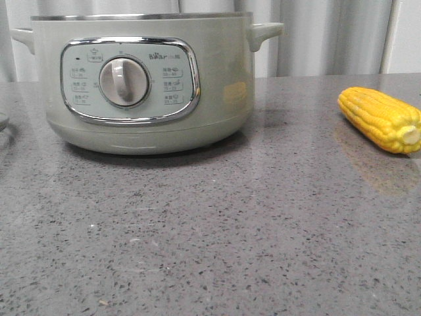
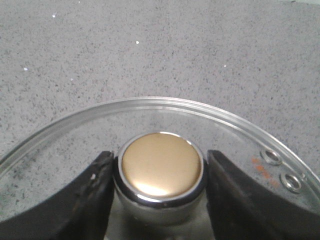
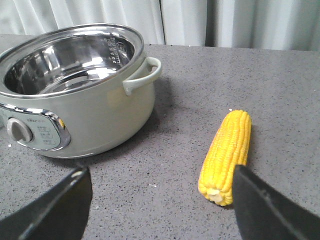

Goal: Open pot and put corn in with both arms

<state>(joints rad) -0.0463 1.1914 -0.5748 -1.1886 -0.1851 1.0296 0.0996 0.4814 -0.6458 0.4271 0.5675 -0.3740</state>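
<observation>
The pale green pot [image 1: 145, 85] stands at the back left of the table with its control panel facing me. It is open and its steel inside [image 3: 70, 60] is empty. The yellow corn [image 1: 381, 118] lies on the table to the pot's right. My right gripper [image 3: 162, 200] is open above the table, and the corn's stub end [image 3: 220, 192] lies just inside its right finger, not touching. My left gripper [image 2: 159, 172] is shut on the gold knob [image 2: 160, 162] of the glass lid [image 2: 150, 107], which is over the table away from the pot. Neither gripper shows in the front view.
The grey speckled countertop [image 1: 217, 237] stretches in front of the pot and corn. Pale curtains [image 1: 329, 36] hang behind the table. A sliver of the lid's edge [image 1: 2, 122] shows at the far left of the front view.
</observation>
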